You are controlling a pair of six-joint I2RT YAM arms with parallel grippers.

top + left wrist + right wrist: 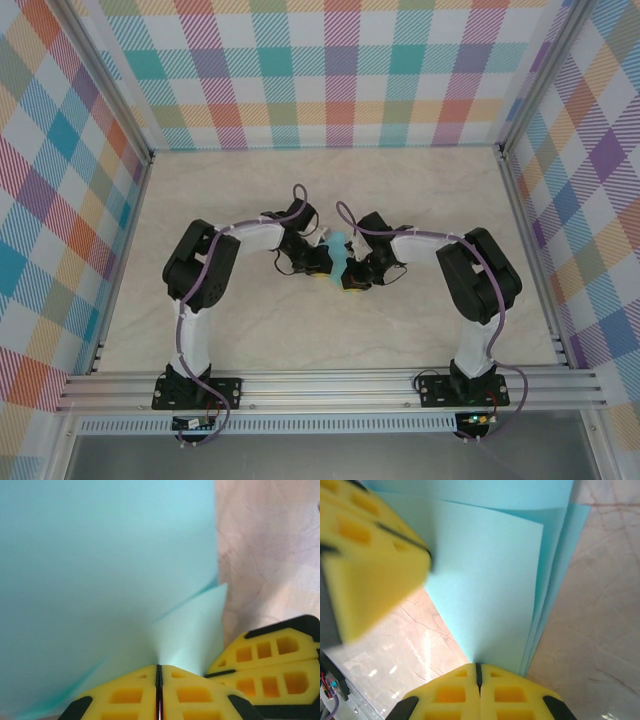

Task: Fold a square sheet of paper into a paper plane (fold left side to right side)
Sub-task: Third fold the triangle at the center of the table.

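A: Entry one, the task's thing. How is it looking?

B: Turquoise paper (490,575): plain, matte, unmarked and light in tone. In the right wrist view it is showing several overlapping layers, their straight edges running down the upper right of the frame. In the left wrist view it is showing one pointed flap standing out near the centre. In the overhead view it is sitting at the centre of the frame, between the two wrists and mostly covered by them.

A: Counts?

B: Paper, one. Arms, two: the left arm (200,270) and the right arm (480,275), both bending inward to the centre. End effectors, two. The left end effector (158,669) is clenching on the paper, its yellow fingers (125,697) pressing together with the paper running into the seam. The right end effector (478,666) is likewise pinching the paper's edge. The two are sitting just beside each other.

A: Surroundings and obstructions?

B: Counter (330,180), one, pale and marbled. Plaid walls (330,70), three, enclosing it at the top, left and right of the frame. Aluminium rail (330,385), one, at the bottom, carrying both bases. The left end effector, blurred, is blocking the upper left of the right wrist view. The right one is intruding at the lower right of the left wrist view.
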